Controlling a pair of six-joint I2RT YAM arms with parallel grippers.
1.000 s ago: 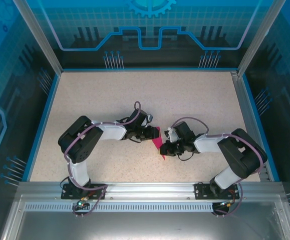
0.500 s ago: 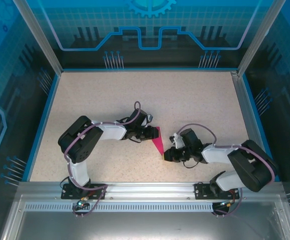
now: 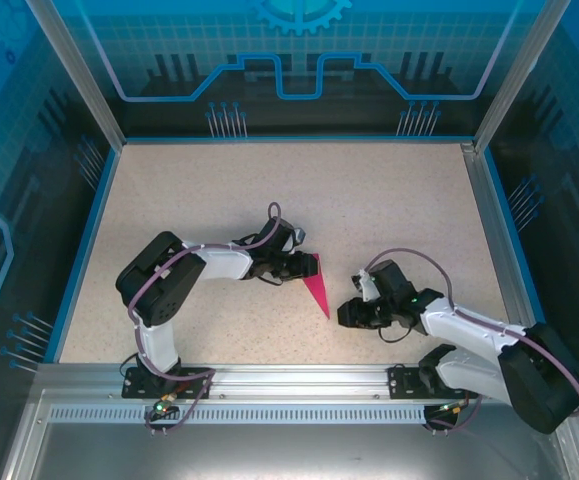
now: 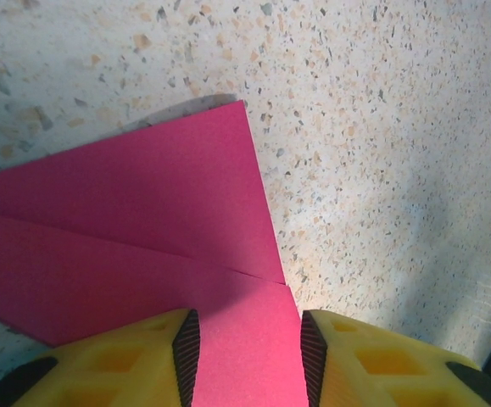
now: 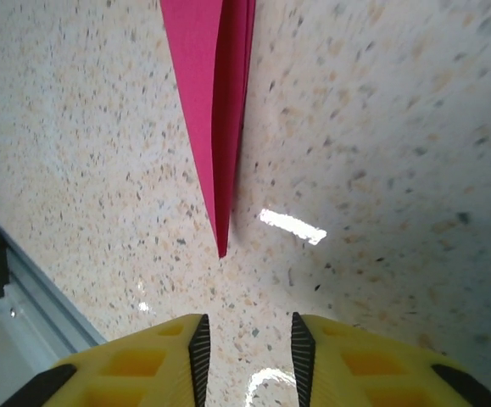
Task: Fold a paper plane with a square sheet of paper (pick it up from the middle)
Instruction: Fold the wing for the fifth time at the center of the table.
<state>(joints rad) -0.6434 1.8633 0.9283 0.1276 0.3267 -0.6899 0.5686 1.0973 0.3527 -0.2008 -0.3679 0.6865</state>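
On table [image 3: 219,200], pointed creased paper plane [image 3: 315,283]

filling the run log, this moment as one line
paper plane: pointed, on table | left pincer: open, astride its wide end | right pincer: open, empty, short of tip

- Left wrist view: the paper [image 4: 143,246] runs off the left and bottom edges. Its near part passes out of sight between the fingers of the left end effector [image 4: 247,339], which the bottom edge also cuts.
- Right wrist view: the top edge cuts off the paper's wide end, and the bottom edge cuts the fingers of the right end effector [image 5: 247,339].
- Top view: the left end effector covers the paper's left part. Both jaw gaps are too small to tell.
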